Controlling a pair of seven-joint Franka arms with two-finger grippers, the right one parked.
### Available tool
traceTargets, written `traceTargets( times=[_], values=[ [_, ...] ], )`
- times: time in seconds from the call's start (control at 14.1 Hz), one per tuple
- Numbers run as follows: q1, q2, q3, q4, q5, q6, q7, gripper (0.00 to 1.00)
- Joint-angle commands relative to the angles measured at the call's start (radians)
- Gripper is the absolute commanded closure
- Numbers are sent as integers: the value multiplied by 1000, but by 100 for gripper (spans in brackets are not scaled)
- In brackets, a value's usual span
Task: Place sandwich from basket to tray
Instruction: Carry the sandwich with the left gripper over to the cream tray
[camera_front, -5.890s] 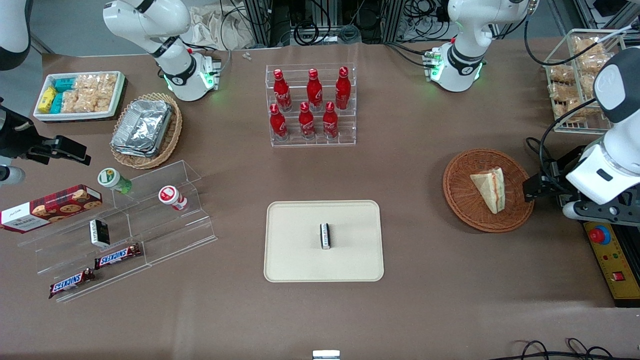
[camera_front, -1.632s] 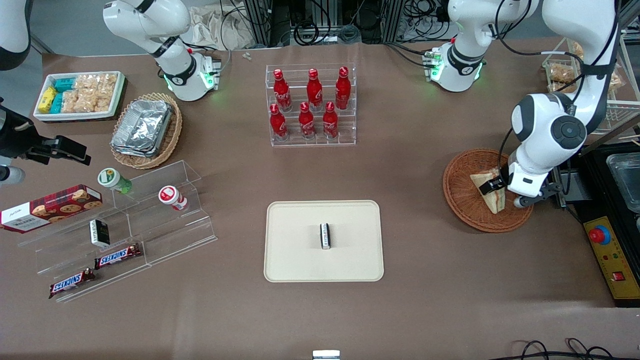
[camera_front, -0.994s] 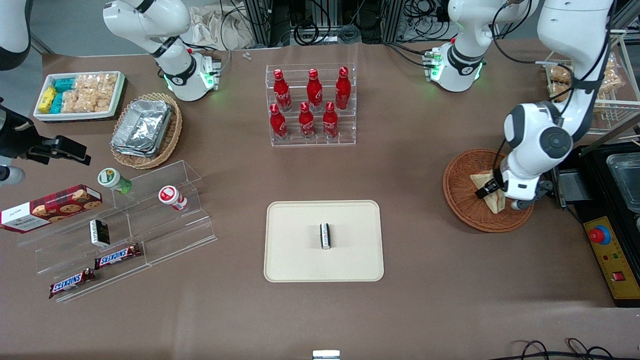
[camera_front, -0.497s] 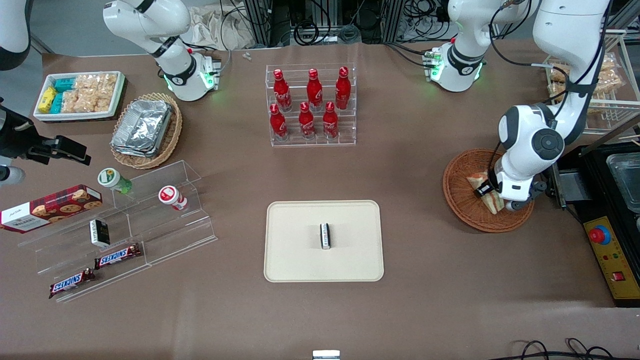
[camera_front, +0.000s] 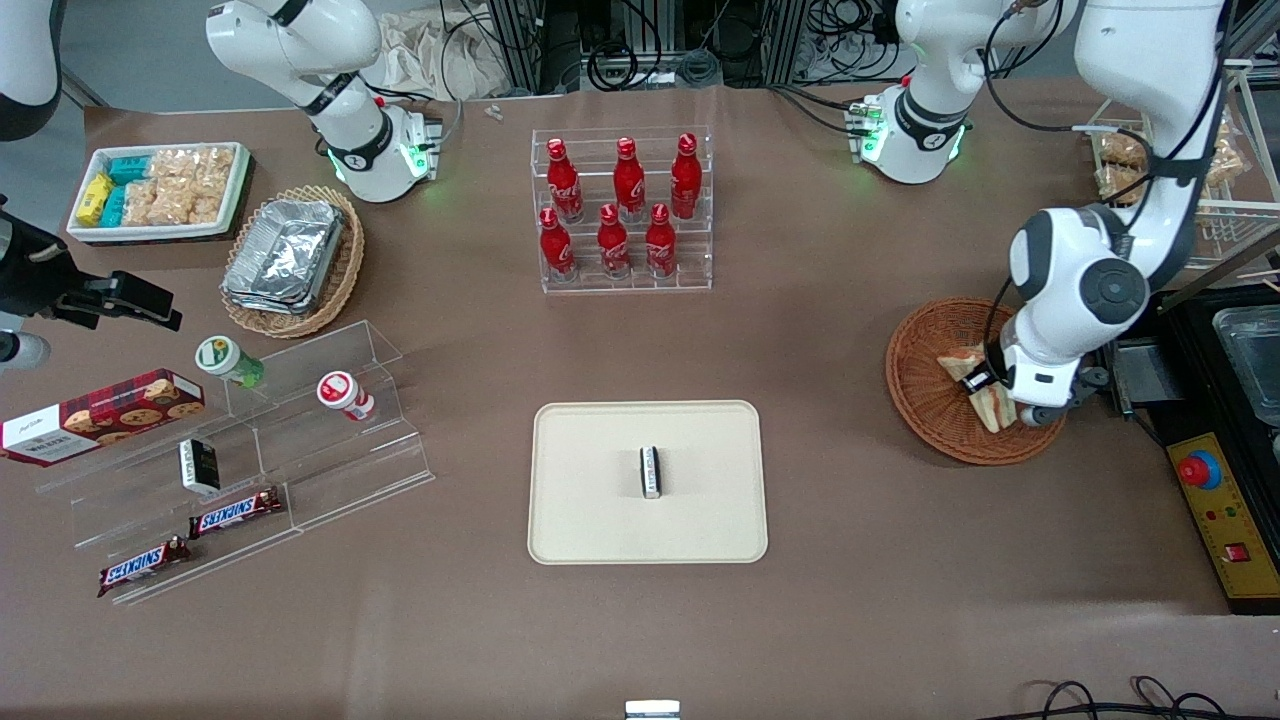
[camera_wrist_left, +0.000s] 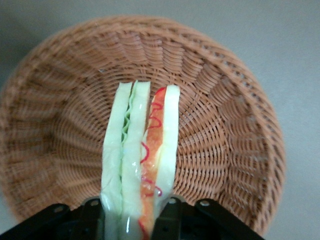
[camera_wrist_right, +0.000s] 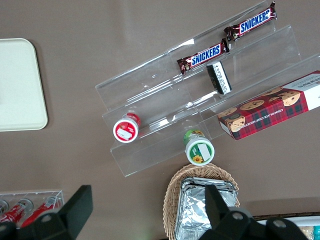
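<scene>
— Over at the working arm's end of the bench (camera_front: 860, 560), what is the claw (camera_front: 985, 385) doing?

— It is hanging low over the reddish-brown basket (camera_front: 925, 415), and it is clamping the sandwich (camera_front: 990, 405) between its fingers (camera_front: 978, 380).

— Is the wrist camera confirming that?

— Yes. The sandwich (camera_wrist_left: 142, 160) is standing on edge there, its layered side facing the camera, and the dark fingers (camera_wrist_left: 167, 217) are pressing against its two bread faces, one on each side. Green filling is showing along one slice, red and orange along the other. The claw (camera_wrist_left: 132, 222) is gripping one end of the wedge, while the rest is reaching out over the woven floor of the basket (camera_wrist_left: 235, 140).

— Is the sandwich resting on the wicker?

— I cannot tell whether it is touching the weave; it is sitting within the basket's rim in both views, in the part of the basket nearer the front camera.

— And the tray (camera_front: 590, 520)?

— It is lying flat near the middle of the bench, well apart from the basket, toward the parked arm's end from it. A small dark packet (camera_front: 650, 471) is lying at its centre.

— Anything between them?

— Only bare brown bench. A clear rack of red bottles (camera_front: 622, 210) is standing farther from the front camera than the tray.
</scene>
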Motion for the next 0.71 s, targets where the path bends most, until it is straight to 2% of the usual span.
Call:
traceTargets(
  times=[0.0, 0.21, 0.35, 0.5, 0.64],
  values=[
    [-8, -5, -3, 272, 12, -305, 95, 100],
    [-8, 30, -50, 537, -12, -543, 176, 100],
    [-14, 120, -156, 740, -39, -662, 99, 100],
    [-25, 212, -252, 874, -40, -703, -10, 100],
    [-46, 294, -337, 912, -32, -685, -81, 100]
  ],
)
